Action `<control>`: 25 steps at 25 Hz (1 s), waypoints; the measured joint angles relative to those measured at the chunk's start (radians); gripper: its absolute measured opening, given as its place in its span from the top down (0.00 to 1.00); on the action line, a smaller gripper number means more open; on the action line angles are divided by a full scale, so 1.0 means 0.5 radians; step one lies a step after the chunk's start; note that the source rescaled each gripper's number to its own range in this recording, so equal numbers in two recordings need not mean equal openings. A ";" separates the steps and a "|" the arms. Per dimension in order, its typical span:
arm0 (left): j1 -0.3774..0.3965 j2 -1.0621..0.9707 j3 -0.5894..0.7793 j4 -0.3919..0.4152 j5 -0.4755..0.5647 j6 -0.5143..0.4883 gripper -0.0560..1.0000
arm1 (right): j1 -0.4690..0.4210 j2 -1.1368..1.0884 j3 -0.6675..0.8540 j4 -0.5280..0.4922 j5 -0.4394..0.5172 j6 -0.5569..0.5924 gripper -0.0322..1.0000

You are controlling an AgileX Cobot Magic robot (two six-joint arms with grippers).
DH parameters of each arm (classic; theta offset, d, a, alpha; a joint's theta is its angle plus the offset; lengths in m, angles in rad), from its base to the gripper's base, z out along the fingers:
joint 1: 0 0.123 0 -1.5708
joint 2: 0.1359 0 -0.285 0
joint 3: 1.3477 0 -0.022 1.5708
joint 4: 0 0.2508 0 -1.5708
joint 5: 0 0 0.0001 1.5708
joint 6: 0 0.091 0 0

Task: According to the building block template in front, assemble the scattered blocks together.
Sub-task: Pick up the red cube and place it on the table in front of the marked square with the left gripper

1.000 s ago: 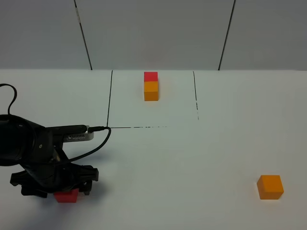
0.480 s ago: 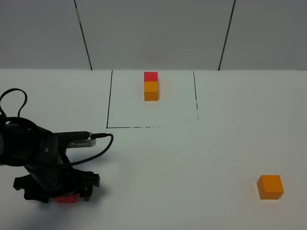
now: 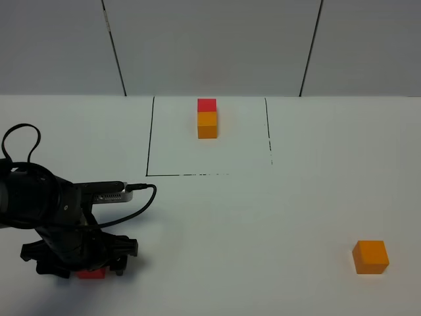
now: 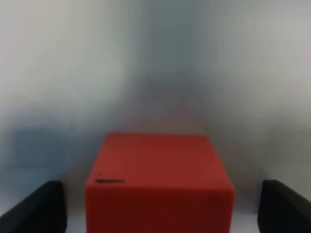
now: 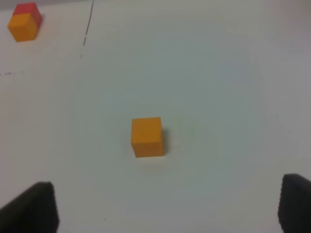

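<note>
Template (image 3: 207, 118): upper centre of the overhead view, inside the black line box (image 3: 150, 138). Long axis runs up-down in frame, red end up, orange end nearer me. Plain matte cubes, joined face to face. Loose red cube (image 3: 92, 273) lower left, flat on the table (image 3: 263, 217), small dark mark on one side. My left gripper (image 4: 159, 208) straddles it, jaws wide, gaps both sides. Loose orange cube (image 3: 370, 257) lower right, flat. My right gripper (image 5: 163, 206): jaws wide, empty, orange cube ahead, well apart.
</note>
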 joint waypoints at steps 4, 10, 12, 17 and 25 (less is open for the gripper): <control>0.000 0.000 0.000 0.032 0.000 0.000 0.31 | 0.000 0.000 0.000 0.000 0.000 0.000 0.18; 0.000 0.000 0.000 0.034 0.002 0.000 0.32 | 0.000 0.000 0.000 0.000 0.000 0.000 0.18; 0.000 0.000 0.000 0.036 0.002 0.000 0.34 | 0.000 0.000 0.000 0.000 0.000 0.000 0.18; 0.000 0.000 0.000 0.039 0.002 0.000 0.52 | 0.000 0.000 0.000 0.000 0.000 0.000 0.18; 0.000 0.000 0.000 0.047 0.003 0.000 0.95 | 0.000 0.000 0.000 0.000 0.000 0.000 0.18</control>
